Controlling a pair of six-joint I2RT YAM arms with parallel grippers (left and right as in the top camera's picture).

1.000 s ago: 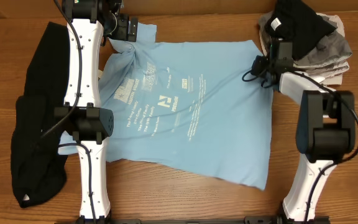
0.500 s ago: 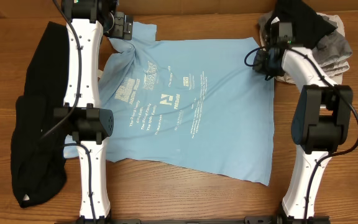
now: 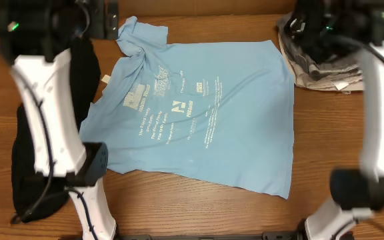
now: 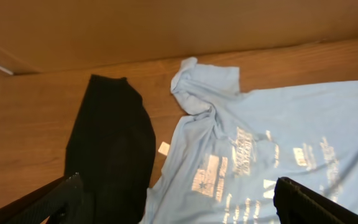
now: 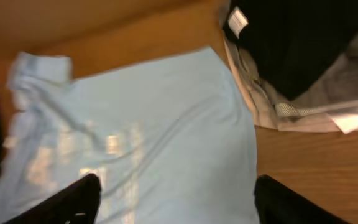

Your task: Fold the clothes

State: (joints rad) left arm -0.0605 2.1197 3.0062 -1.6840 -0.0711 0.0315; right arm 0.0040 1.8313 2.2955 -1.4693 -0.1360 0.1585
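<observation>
The clothes in play are a light blue T-shirt lying spread on the wooden table, small white print facing up. Its upper left sleeve is bunched and creased. The left wrist view shows the same T-shirt below my left gripper, which hangs high over it, open and empty. My right gripper is also lifted, open with nothing between its fingers, above the T-shirt near its upper right corner.
A black garment lies along the table's left side, also seen as a black garment from the left wrist. A pile of black and grey clothes sits at the back right. A brown wall runs behind.
My right gripper pulled the shirt's upper right corner outward, then opened and let it go. Both arms have risen well above the table. The shirt now lies flatter on its right side.
</observation>
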